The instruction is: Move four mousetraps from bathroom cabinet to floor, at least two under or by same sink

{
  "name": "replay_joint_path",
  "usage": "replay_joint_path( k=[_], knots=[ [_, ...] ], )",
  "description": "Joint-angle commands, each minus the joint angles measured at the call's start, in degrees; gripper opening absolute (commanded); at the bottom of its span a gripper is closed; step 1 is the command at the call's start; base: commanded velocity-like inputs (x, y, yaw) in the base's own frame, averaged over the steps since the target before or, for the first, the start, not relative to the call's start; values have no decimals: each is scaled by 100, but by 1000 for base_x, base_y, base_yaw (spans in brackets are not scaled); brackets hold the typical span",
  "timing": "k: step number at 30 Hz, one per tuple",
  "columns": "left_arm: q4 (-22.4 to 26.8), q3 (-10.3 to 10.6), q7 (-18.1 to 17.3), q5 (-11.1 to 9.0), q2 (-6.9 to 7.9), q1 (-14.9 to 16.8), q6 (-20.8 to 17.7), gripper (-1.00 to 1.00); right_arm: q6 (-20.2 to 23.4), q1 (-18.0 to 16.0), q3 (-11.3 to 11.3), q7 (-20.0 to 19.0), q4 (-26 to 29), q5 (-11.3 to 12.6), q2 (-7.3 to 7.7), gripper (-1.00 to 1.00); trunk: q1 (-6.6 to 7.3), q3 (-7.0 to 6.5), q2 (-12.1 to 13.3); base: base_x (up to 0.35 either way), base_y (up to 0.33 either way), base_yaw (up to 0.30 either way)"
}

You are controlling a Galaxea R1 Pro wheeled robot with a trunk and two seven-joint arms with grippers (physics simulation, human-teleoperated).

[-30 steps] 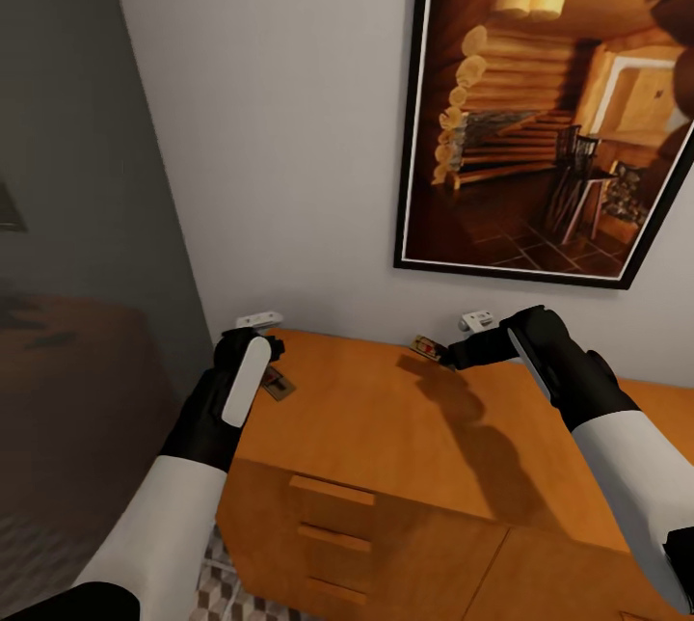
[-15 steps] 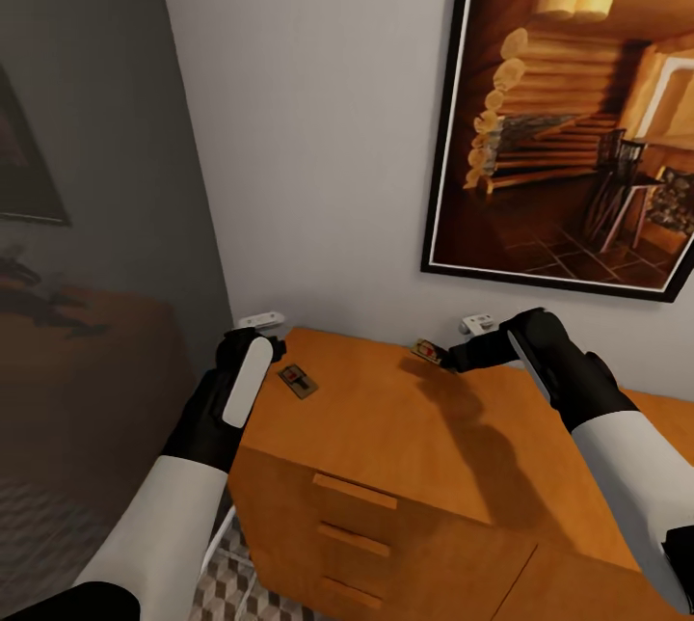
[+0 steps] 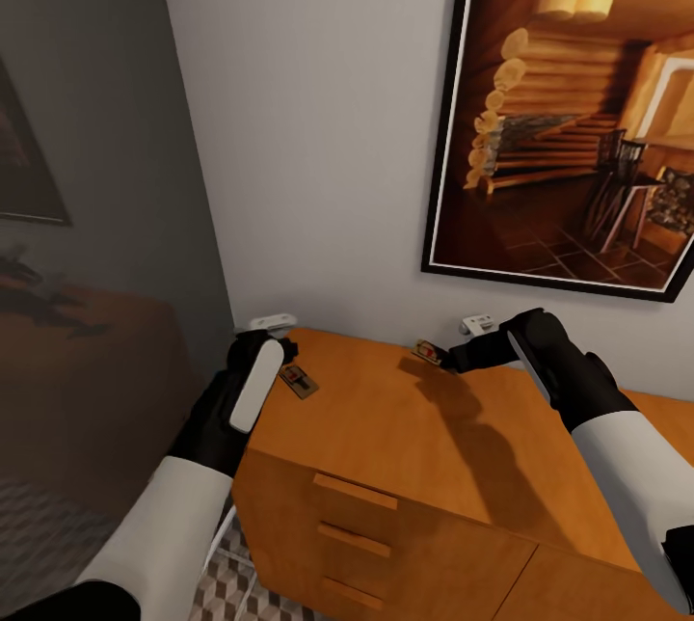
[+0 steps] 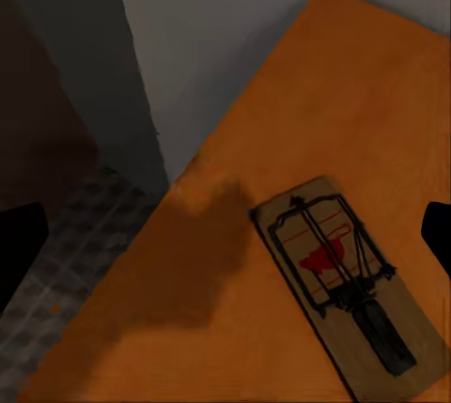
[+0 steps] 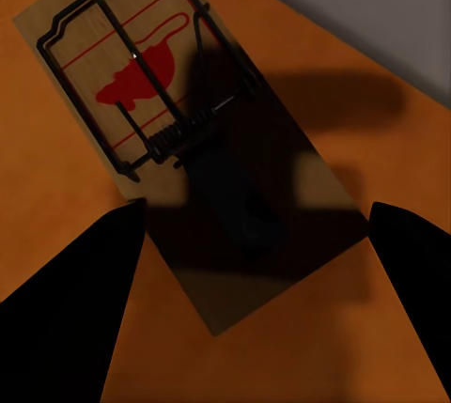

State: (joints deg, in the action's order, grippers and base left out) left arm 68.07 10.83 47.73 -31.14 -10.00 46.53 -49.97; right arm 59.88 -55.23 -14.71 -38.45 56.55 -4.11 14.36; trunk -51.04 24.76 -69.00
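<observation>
One mousetrap lies flat on the orange-brown cabinet [image 3: 405, 447], and another is in my right gripper. One mousetrap [image 3: 298, 380] [image 4: 343, 281] sits near the cabinet's left end, just right of my left gripper [image 3: 278, 348] [image 4: 225, 243], which is open and hovers over that corner. Its dark fingers [image 4: 19, 253] show far apart. The other mousetrap [image 3: 427, 350] [image 5: 178, 131] is near the back wall. My right gripper [image 3: 451, 357] [image 5: 244, 309] holds it by its near end, with one finger [image 5: 66, 309] on each side. A strip of the cube-patterned bathroom floor [image 3: 220, 592] shows beside the cabinet.
A large framed picture [image 3: 578, 110] of a log cabin hangs on the white wall above the cabinet. Two small white parts of my grippers show at the cabinet's top. A dark grey wall [image 3: 87, 216] runs along the left.
The view swung left a second ago, then held. Since then my left gripper has shifted right, closer to the left mousetrap. The right arm has stayed put.
</observation>
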Motion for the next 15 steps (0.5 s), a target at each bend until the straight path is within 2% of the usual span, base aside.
replay_joint_path(
  k=[1,2,6,12,15],
  knots=[
    [6,80,57,-64,0,5,-12,100,12,-6,-11,-40,6,-44,5,-100,0,7,-4,0,0,0],
    [7,216,60,-83,0,5,-12,100,12,-6,-12,-40,5,-48,5,-100,0,7,-4,0,0,0],
    [5,446,81,-111,0,5,-7,100,12,-6,-9,-40,5,-53,6,-100,0,7,-4,0,0,0],
    [3,550,97,-208,0,1,5,100,12,-6,-9,5,5,-54,5,-100,0,7,-4,0,0,0],
    [12,572,141,-394,0,2,109,100,12,-6,-12,61,5,-55,5,-100,0,7,-4,0,0,0]
  ],
)
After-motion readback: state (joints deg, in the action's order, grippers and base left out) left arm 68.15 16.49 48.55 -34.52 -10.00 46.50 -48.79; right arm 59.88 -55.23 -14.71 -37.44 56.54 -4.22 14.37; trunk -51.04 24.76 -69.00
